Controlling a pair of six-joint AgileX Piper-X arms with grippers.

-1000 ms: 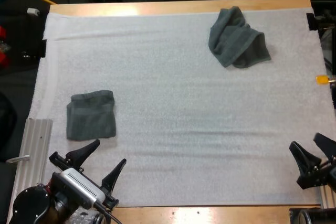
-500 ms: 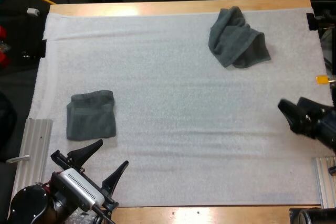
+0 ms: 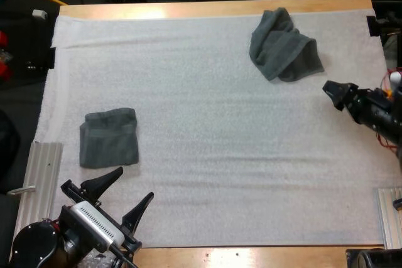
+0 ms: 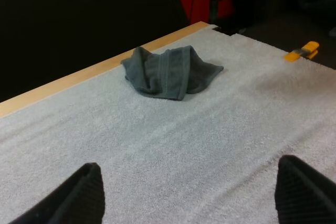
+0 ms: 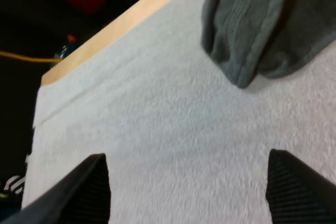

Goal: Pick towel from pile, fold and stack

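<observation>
Since the earlier frame, the right end effector (image 3: pixel 329 88) had travelled from the lower right edge of the high view up to the right-centre. It pointed toward the crumpled towel (image 3: pixel 282 45), near it but short of its lower right lobe. Its black wedge-shaped fingers (image 5: pixel 89 190) stood apart over bare mat, released, with the towel's thick rolled hem just ahead in the right wrist view. The left end effector (image 3: pixel 133 184) had kept its place at the lower left of the frame, its tapered fingers (image 4: pixel 79 198) likewise spread wide and holding nothing.

The crumpled towel, dark grey-green terry with a ribbed band, lay in a soft humped heap at the upper right of the mat (image 3: pixel 207 123), close to the far wooden edge of the surface (image 3: pixel 188 10). The folded towel (image 3: pixel 108 137), of the same cloth, lay flat as a rough square at the left of the frame, just beyond the left end effector, its top edge slightly rumpled. The mat was white and nubbly, with faint creases running across it. A ribbed pale metal rail (image 3: pixel 41 174) sat at the mat's lower left edge.
</observation>
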